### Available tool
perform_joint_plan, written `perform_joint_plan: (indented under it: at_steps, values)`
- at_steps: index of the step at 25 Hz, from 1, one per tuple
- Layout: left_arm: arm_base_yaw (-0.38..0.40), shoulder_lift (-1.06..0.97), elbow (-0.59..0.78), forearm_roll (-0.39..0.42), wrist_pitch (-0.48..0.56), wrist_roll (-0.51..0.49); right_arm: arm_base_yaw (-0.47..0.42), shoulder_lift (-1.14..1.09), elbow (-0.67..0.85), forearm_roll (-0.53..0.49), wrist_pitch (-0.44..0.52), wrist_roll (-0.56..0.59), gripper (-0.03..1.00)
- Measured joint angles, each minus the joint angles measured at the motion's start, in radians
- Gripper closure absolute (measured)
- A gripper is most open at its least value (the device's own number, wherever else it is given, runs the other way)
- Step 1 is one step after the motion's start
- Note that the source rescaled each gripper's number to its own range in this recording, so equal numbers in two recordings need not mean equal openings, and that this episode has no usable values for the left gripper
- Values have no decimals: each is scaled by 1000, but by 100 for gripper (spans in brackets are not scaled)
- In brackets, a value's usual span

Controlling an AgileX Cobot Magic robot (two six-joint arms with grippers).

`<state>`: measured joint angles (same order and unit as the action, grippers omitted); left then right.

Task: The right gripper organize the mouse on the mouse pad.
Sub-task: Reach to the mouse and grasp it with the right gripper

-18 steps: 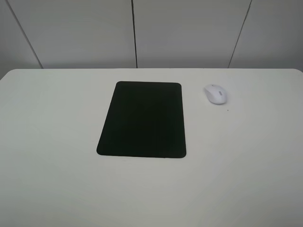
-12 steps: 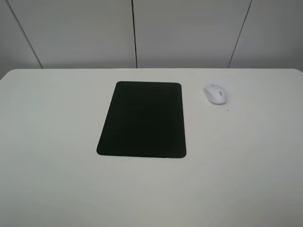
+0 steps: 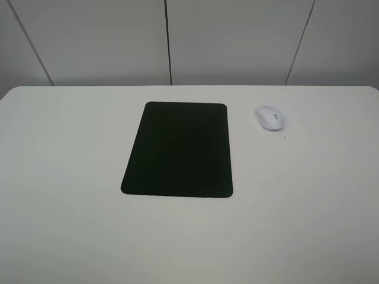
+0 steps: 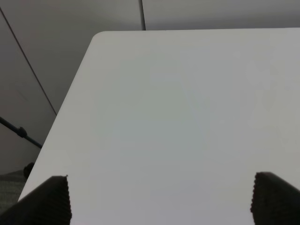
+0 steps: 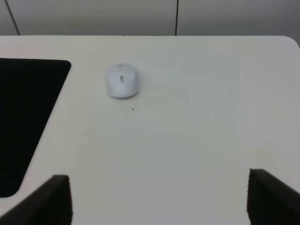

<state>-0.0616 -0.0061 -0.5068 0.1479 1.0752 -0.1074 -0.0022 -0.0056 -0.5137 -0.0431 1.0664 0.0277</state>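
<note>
The mouse lay on the bare white table, off the mouse pad, a little to the right of the pad's far right corner and not touching it. It sat nearer the table's far edge than the near one, with its scroll wheel end turned toward the far edge. A tiny dark speck marked the tabletop just on the near side of the mouse.

The pad lay flat near the table's middle, its short sides running along the far and near edges.

In the right wrist view, the right gripper had its jaws spread wide and held nothing. Both dark fingertips showed low in that view. Only plain tabletop stretched between them and the mouse. The table's rounded far right corner lay beyond the mouse, with open white surface on its right side.

The left gripper also had its jaws wide apart and empty. It faced the rounded far left corner over bare tabletop. Grey wall panels with dark seams rose behind the far edge.
</note>
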Motion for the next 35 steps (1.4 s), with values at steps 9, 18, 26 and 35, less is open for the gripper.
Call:
perform_joint_plan:
  at_steps: [9, 18, 26, 35]
  values:
    - [0, 0, 0, 0, 0, 0, 0, 0, 0, 1, 0, 0, 31]
    - [0, 0, 0, 0, 0, 0, 0, 0, 0, 1, 0, 0, 31]
    - [0, 0, 0, 0, 0, 0, 0, 0, 0, -1, 0, 2, 31]
    - [0, 0, 0, 0, 0, 0, 0, 336, -36, -7, -127, 3, 30]
